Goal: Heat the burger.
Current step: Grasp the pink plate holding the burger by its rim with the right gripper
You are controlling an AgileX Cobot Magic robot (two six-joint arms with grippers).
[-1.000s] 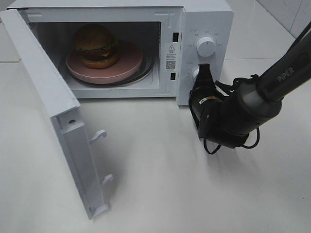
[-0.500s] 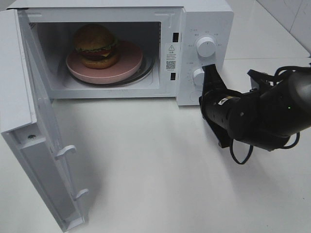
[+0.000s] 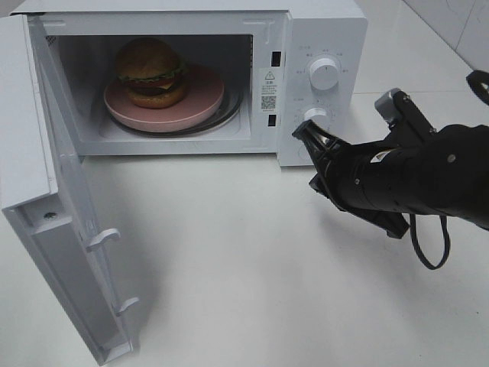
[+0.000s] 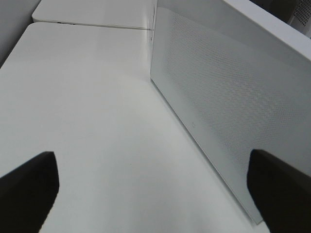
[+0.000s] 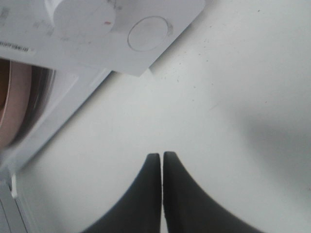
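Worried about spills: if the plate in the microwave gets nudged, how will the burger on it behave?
The burger is tall and stacked, so it would probably wobble or tip. Its glossy top looks slippery to grip. Sitting toward one edge of the plate, it might slide off.

**A:** What does the right arm [image 3: 416,180] look like?

**B:** It has a glossy black casing, thick and rounded. There is a small label [image 3: 380,157] in yellow and white on it, with print too small to read.

**A:** Any wiring?

**B:** A thin black cable [image 3: 432,267] forms a loop under the casing. A black, angular bracket [image 3: 397,107] sits on top.

**A:** And the right end effector [image 5: 162,156]?

**B:** It has two matte black fingers [image 5: 141,194] with smooth curved outer edges, tapering to narrow tips.

**A:** The left end effector [image 4: 150,155]?

**B:** Only its two finger ends [image 4: 29,189] show. They are dark, blunt and out of focus.
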